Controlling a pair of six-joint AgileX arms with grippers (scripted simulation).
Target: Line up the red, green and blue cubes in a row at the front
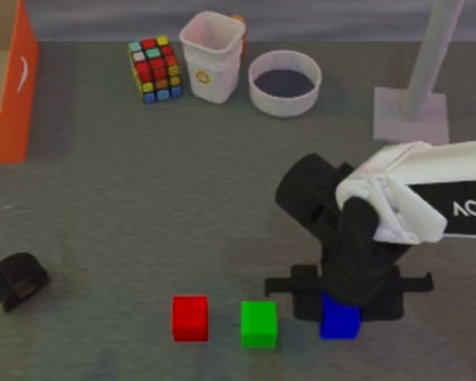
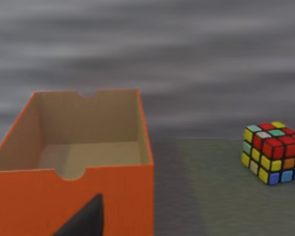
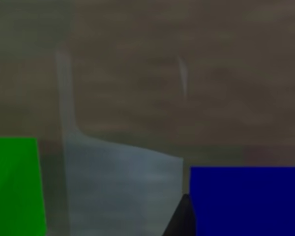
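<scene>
Reaching in from the right, my right arm hid much of the front counter [image 1: 127,206], and my right claw [image 1: 345,305] hung over the blue cube [image 1: 339,321], covering its upper part; whether it pinched the cube I could not tell. Green cube [image 1: 259,323] and red cube [image 1: 190,317] lay in line leftward. My left claw [image 1: 16,282] sat parked at the left edge, half cut off.
</scene>
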